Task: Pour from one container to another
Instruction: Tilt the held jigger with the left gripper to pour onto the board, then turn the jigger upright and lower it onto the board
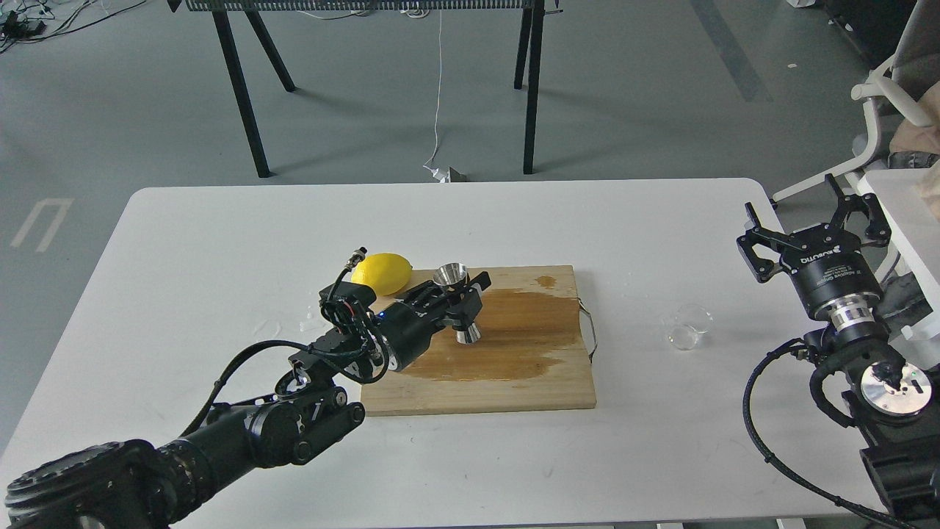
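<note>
Leftmost, the left arm reaches in from the lower left corner across the white counter [220, 235] toward the wooden cutting board [514, 382]. Its left pincer [464, 303] is clamped around the narrow waist of the steel jigger [457, 301], which is held a little above the board with its open upper cone facing up and its lower cone clear of the wood. Just behind the arm, a yellow lemon [382, 273] lies at the board's far left corner, close to the jigger but apart from it. A broad dark wet stain [529, 323] spreads over the middle of the board to the right of the jigger, and a small darker spot sits near the board's far edge. A thin metal handle [590, 330] sticks out from the board's right side. Further right, the clear glass cup [689, 328] rests on the bare counter, well apart from the board and from both arms; whether it stands upright or tilts is hard to tell. At the far right, the right pincer [815, 220] hovers above the counter's edge with its fingers spread wide, holding nothing.
</note>
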Robot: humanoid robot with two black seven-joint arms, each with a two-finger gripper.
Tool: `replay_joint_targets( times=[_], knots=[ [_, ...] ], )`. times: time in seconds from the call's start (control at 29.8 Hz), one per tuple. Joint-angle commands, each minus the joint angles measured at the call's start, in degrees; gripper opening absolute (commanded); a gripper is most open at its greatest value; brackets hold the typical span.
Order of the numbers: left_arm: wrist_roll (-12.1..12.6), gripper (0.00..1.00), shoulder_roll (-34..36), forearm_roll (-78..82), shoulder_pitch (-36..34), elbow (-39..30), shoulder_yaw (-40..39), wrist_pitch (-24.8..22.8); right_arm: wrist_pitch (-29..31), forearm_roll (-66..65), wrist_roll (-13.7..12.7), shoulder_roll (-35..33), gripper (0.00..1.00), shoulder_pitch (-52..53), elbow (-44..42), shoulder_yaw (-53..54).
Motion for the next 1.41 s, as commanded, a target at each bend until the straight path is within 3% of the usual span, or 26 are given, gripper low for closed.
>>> replay_joint_targets(
  times=[0.0,0.34,0.71,1.38],
  knots=[
    [0.0,0.53,0.0,0.01,0.0,0.01,0.51,0.0,0.0,0.0,0.0,0.0,0.99,-0.01,0.0,0.09],
    [0.0,0.58,0.0,0.09,0.09,0.01,1.74,0.18,0.0,0.0,0.0,-0.09,0.99,-0.01,0.0,0.09],
    [0.0,0.8,0.0,0.18,0.87,-0.17,1.74,0.18,0.0,0.0,0.0,-0.18,0.99,-0.27,0.09,0.09],
    [0.0,0.86,0.0,0.18,2.9,-0.79,1.83,1.41,0.0,0.0,0.0,-0.18,0.99,-0.45,0.09,0.09]
  ],
)
